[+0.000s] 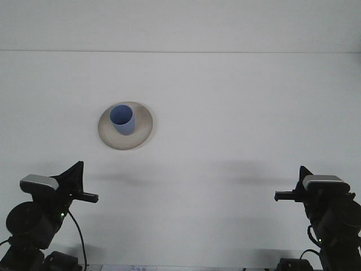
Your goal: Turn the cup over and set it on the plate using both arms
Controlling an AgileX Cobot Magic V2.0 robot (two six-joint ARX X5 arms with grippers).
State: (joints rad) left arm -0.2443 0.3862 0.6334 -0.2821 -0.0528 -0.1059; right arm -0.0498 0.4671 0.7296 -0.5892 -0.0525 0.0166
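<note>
A blue cup [122,119] stands upright, mouth up, on a cream plate [144,131] on the white table, left of centre. My left gripper [87,196] is at the bottom left, well in front of the plate and apart from it. At the bottom right, my right gripper [282,196] points toward the back of the table, far from the cup. Neither holds anything that I can see.
The white table [237,113] runs back to a pale wall, with its far edge [225,52] near the top of the view. Cables hang by the left arm's base [79,237].
</note>
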